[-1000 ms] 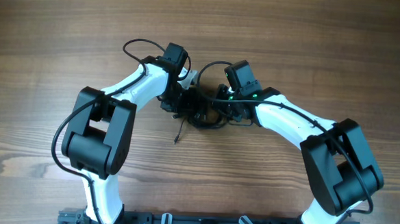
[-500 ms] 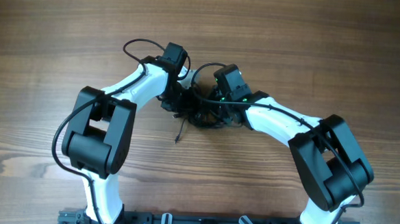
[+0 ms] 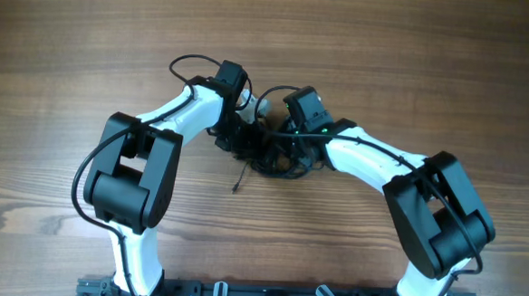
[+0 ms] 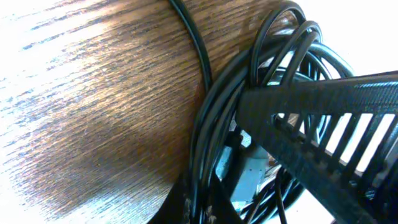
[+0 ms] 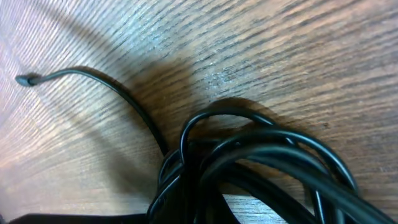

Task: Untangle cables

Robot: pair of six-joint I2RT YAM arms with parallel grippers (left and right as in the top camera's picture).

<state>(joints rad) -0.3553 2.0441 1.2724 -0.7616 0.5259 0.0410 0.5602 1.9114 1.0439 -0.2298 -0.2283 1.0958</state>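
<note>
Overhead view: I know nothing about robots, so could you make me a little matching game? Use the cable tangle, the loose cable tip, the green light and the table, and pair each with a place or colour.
Things:
1. cable tangle
2. loose cable tip
3. green light
4. table

Descriptions:
a. brown wood grain
b. on the wrist of the right arm
c. black heap between the ends of the two arms
d. alone on the wood, poking out of the heap toward the robot's base

Pairs: 1-c, 2-d, 3-b, 4-a
</note>
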